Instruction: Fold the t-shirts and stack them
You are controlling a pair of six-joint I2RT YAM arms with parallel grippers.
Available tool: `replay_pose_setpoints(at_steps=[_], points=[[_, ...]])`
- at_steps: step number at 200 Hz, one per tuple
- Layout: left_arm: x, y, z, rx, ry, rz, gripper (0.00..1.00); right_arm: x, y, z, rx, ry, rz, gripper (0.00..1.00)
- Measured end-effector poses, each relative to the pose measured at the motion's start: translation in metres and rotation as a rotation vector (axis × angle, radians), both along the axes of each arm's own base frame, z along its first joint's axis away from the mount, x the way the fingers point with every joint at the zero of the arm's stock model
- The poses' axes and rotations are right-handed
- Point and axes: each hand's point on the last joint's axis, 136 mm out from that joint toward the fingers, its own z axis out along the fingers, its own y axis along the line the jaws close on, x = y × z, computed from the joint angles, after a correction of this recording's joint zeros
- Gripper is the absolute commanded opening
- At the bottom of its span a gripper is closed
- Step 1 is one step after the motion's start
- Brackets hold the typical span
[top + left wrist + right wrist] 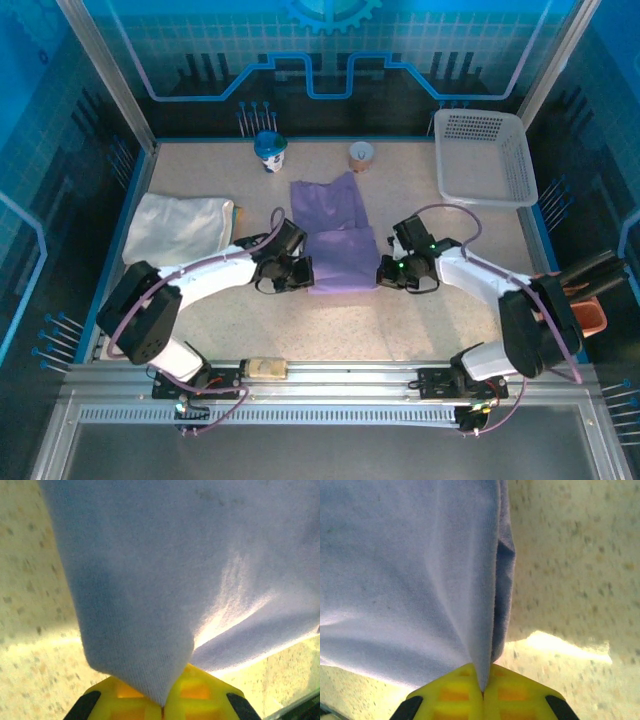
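- In the top view I see the white basket (485,150) at the far right corner of the table (420,320). The lavender t-shirt (335,235) lies flat to the left of the basket and a little nearer to the arm bases. Its near part looks doubled over.
- The left gripper (298,272) is at the near left corner of this shirt, on the side away from the basket. The right gripper (385,272) is at the near right corner, on the basket's side.
- The white t-shirt (178,228) lies well apart from the basket, beyond the lavender one. An orange edge (238,213) shows just beside it.
- In the left wrist view the left gripper (162,707) has its yellow fingers (125,695) pressed together on a point of the lavender t-shirt (165,580), with no gap between them.
- In the right wrist view the right gripper (482,692) is closed in the same way, pinching a folded edge of the lavender t-shirt (405,570) above the speckled table (570,555).
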Motion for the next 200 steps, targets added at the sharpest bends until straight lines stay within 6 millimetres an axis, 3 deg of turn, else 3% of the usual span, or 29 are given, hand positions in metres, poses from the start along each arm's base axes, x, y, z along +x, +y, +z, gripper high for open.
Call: replay_pose_setpoints(at_steps=[70,119,150,200], points=[[-0.054,-0.017,0.002,-0.003,0.03,0.003,0.0,-0.041,-0.01,0.03,-0.008,-0.073,-0.011,0.0],[-0.064,-0.019,0.022,-0.046,0.018,0.041,0.0,-0.055,-0.016,0.036,-0.026,-0.059,-0.026,0.0],[-0.062,-0.017,0.033,-0.045,0.023,0.064,0.0,-0.045,-0.01,0.05,-0.018,-0.056,-0.028,0.0],[-0.035,-0.008,0.05,-0.081,0.015,0.145,0.0,0.001,0.006,0.091,0.032,-0.108,-0.039,0.0]])
